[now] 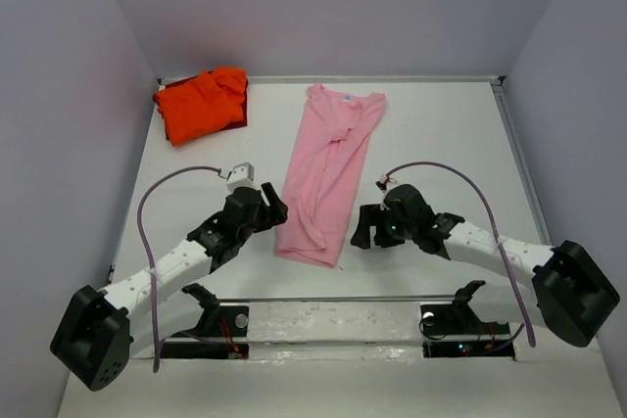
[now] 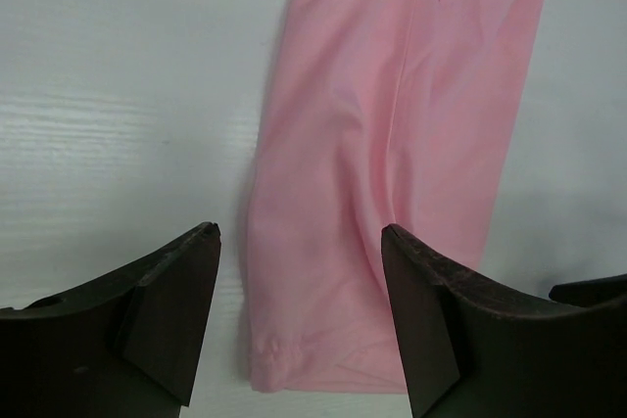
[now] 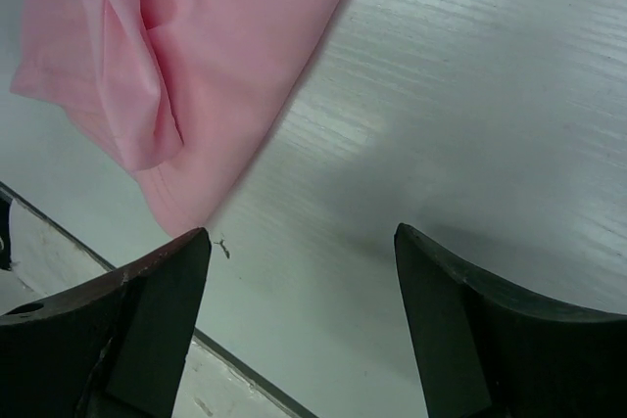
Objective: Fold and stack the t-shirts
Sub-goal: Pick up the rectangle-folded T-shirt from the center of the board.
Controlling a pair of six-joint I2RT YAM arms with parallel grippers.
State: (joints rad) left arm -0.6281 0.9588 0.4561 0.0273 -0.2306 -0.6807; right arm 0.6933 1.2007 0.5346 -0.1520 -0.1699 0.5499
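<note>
A light pink t-shirt [image 1: 328, 168] lies folded lengthwise into a long strip in the middle of the table, neck end far, hem end near. An orange-red t-shirt [image 1: 201, 103] sits folded at the far left corner. My left gripper [image 1: 277, 210] is open beside the left of the pink hem; in the left wrist view its gripper [image 2: 300, 242] straddles the pink t-shirt [image 2: 392, 144] from above, holding nothing. My right gripper [image 1: 361, 227] is open just right of the hem; the right wrist view shows this gripper [image 3: 302, 237] over bare table, the pink t-shirt [image 3: 196, 46] up left.
The white table [image 1: 441, 134] is bordered by grey walls at the back and both sides. Its near edge [image 3: 245, 374] runs just under the right gripper. A small loose thread [image 3: 223, 245] lies by the pink hem corner.
</note>
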